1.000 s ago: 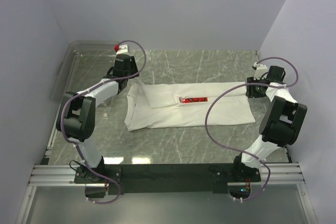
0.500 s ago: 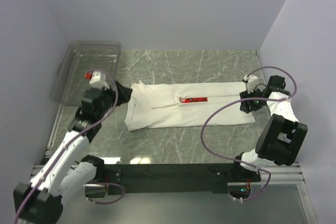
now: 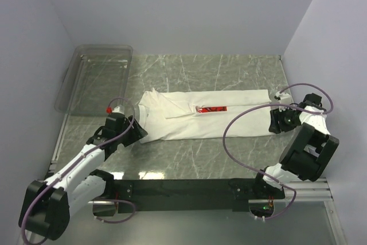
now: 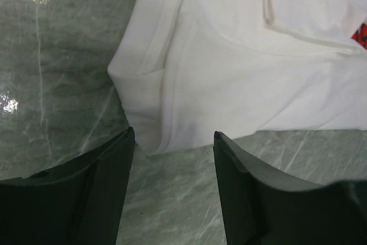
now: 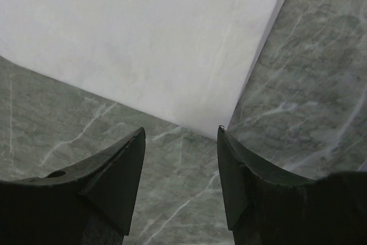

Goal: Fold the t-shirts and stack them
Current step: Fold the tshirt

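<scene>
Left wrist: parted fingers (image 4: pixel 86 193) at t-shirt (image 4: pixel 258 84) corner

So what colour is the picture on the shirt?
Red. Only a thin strip of the print shows on the white shirt, best in the top view.

Seen from above, the white short-sleeved cotton t-shirt (image 3: pixel 206 121) is folded over its red chest print (image 3: pixel 211 109). Only a thin strip shows at frame centre, and its lettering is too small to read. In the left wrist view the shirt runs off the top and right edges, with the print a sliver at the right edge. In the right wrist view the shirt leaves the top edge. The left gripper (image 4: pixel 173 136) and right gripper (image 5: pixel 180 133) are cut off by their wrist views' bottom edges.
</scene>
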Controlling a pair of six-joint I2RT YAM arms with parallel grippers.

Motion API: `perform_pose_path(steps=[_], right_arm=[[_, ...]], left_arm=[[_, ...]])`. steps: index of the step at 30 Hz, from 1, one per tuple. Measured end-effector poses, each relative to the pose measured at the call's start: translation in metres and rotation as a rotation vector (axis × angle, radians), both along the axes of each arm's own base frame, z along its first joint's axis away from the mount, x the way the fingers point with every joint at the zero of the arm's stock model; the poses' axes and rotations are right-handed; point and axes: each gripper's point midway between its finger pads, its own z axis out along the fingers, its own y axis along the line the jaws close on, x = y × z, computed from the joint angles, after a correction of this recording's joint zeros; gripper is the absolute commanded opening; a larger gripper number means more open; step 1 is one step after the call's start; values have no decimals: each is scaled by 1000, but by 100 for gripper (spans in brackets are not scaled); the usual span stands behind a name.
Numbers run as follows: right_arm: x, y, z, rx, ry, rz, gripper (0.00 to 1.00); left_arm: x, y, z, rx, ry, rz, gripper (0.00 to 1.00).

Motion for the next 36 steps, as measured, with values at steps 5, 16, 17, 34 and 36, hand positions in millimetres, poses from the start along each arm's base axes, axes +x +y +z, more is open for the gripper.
perform_pose_path(steps=[5, 16, 17, 34, 36], right_arm=[[-3, 0, -6, 8, 20, -5, 60], [-7, -7, -14, 24, 47, -35, 60], [-8, -8, -14, 24, 47, -39, 60], [-17, -26, -21, 36, 87, -175, 55], [-14, -30, -20, 28, 80, -196, 55]], left_arm=[[-1, 0, -12, 5, 52, 11, 59], [3, -5, -30, 10, 99, -7, 46], [2, -6, -32, 10, 109, -10, 40], [12, -4, -8, 18, 30, -11, 1], [11, -4, -9, 20, 37, -13, 1]])
